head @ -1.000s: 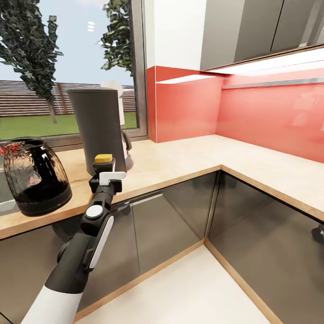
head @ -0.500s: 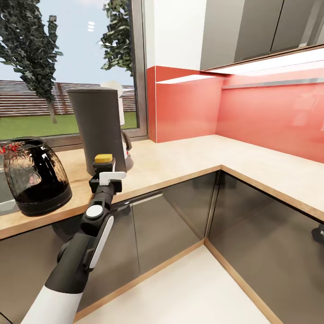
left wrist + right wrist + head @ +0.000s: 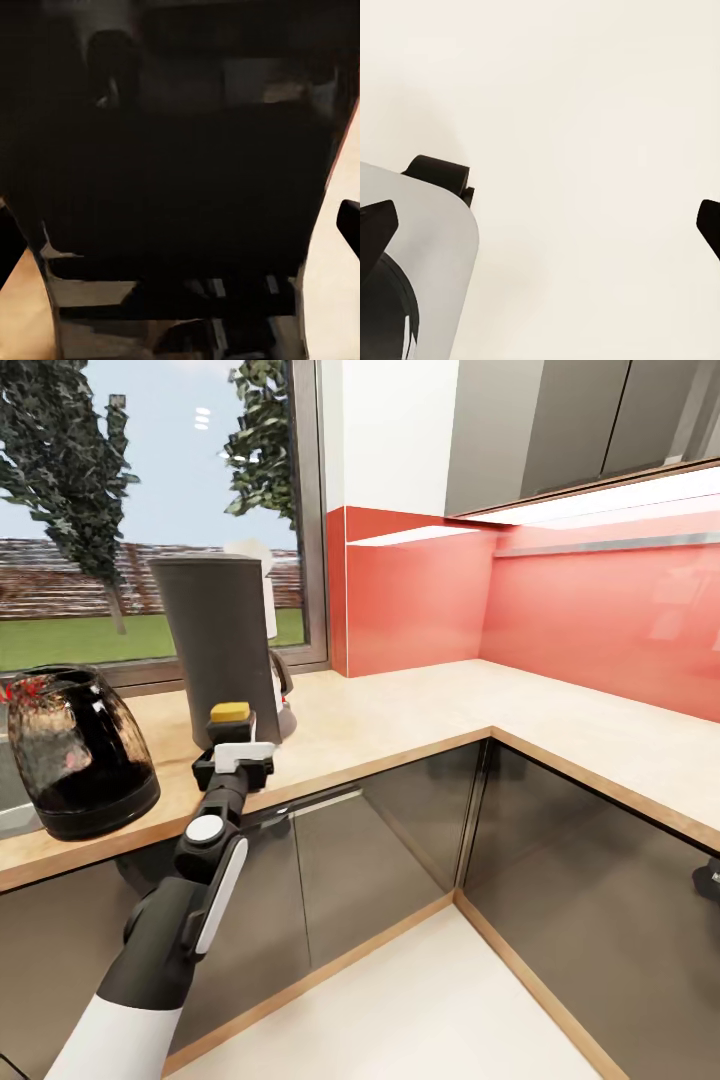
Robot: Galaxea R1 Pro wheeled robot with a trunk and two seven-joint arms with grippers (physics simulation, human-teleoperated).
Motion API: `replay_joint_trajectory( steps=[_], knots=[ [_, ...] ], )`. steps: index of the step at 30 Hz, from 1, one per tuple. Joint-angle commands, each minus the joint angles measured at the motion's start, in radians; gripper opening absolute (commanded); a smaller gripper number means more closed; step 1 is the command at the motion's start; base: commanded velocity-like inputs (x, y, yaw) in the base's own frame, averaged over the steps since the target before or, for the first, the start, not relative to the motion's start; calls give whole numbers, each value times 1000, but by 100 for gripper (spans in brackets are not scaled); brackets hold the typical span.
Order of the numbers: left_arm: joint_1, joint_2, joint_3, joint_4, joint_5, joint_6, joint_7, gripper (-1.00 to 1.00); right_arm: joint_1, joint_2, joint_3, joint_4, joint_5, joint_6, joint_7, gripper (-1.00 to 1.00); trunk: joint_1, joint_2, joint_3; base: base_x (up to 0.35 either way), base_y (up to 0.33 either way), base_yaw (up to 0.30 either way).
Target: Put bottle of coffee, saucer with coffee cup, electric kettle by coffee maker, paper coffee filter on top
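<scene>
The left end effector (image 3: pixel 232 745) grips the small dark bottle with the yellow cap (image 3: pixel 230 713), held at the edge of the light beige countertop (image 3: pixel 400 715). Just beyond stands the tall dark grey coffee maker (image 3: pixel 220 645); to its left, apart, sits the glassy black kettle (image 3: pixel 75 755). Pushing forward risks knocking the machine. The right end effector (image 3: pixel 540 225) hangs open and empty.

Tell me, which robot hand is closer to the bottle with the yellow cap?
The left hand. It is right at the bottle of coffee, in front of the coffee maker on the kitchen countertop. The right hand is apart from it, open over pale floor.
</scene>
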Motion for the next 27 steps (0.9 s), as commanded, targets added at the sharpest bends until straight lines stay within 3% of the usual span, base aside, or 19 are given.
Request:
replay_joint_trajectory(
  steps=[1,27],
  knots=[
    [-1,0,-1,-1,-3,7,4,100,1,0,2,-2,3,-1,0,100,0,0,-1,0,0,0],
    [-1,0,2,-1,-3,6,4,100,1,0,2,-2,3,-1,0,100,0,0,-1,0,0,0]
  ],
)
